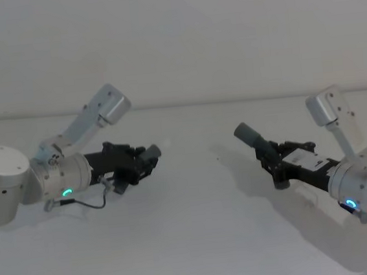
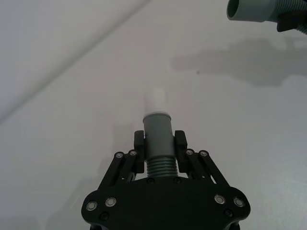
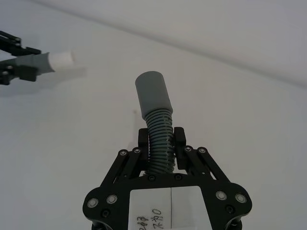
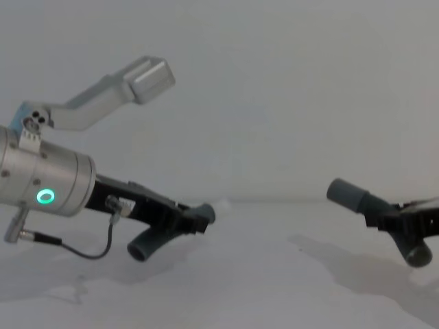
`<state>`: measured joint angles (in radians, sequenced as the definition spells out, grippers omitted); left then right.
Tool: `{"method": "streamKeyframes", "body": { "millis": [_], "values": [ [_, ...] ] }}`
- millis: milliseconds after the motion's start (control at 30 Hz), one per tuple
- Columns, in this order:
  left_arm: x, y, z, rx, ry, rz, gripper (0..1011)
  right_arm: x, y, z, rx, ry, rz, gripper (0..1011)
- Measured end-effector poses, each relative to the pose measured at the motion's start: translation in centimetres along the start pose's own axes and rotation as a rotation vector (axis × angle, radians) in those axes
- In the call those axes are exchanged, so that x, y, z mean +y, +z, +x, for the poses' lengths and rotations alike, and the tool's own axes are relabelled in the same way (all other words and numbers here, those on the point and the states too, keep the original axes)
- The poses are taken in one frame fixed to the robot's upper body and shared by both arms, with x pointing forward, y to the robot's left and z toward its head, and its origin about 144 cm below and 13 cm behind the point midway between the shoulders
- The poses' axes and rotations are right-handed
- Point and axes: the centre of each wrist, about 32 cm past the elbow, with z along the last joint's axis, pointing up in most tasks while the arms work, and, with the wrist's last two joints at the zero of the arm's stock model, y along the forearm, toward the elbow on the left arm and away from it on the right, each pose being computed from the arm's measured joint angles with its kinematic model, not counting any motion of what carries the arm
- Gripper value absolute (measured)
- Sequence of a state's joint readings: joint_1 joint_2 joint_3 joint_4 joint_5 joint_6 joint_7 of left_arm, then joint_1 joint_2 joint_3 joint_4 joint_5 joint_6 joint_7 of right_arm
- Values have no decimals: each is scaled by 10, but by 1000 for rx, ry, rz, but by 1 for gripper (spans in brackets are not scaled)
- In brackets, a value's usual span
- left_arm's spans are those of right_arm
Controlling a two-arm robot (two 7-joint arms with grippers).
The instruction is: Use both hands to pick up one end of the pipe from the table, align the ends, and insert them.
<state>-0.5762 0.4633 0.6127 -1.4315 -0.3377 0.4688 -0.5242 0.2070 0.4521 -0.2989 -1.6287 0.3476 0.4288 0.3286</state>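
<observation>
In the head view, the left gripper (image 1: pixel 143 159) and the right gripper (image 1: pixel 271 157) faced each other, well apart above the table (image 1: pixel 193 240); aligning was the step in hand, I judged.

In the left wrist view, the jaws were clamped on the smooth collar of the white-tipped hose piece (image 2: pixel 158 129), tip pointing forward.

In the right wrist view, the jaws gripped the wide-cuffed hose piece (image 3: pixel 154 96), its cuff leaning slightly aside.

In the chest view, both arms reached low and inward, the cuff higher than the tip (not yet in line). Next I needed to level the ends, then close the gap.
</observation>
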Motion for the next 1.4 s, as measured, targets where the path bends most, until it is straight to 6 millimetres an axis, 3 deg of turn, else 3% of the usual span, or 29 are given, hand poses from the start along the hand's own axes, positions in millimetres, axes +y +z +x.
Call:
{"method": "streamKeyframes", "body": {
  "millis": [367,867,1400],
  "values": [
    [17,18,7,-78,-9,-76,363,-20,10,15,-68,100,119,300],
    [36,41,26,-203,-158,-127,363,-41,24,41,-171,251,133,300],
    [46,58,46,-299,-326,-150,363,-42,37,52,-223,345,113,299]
  ]
}}
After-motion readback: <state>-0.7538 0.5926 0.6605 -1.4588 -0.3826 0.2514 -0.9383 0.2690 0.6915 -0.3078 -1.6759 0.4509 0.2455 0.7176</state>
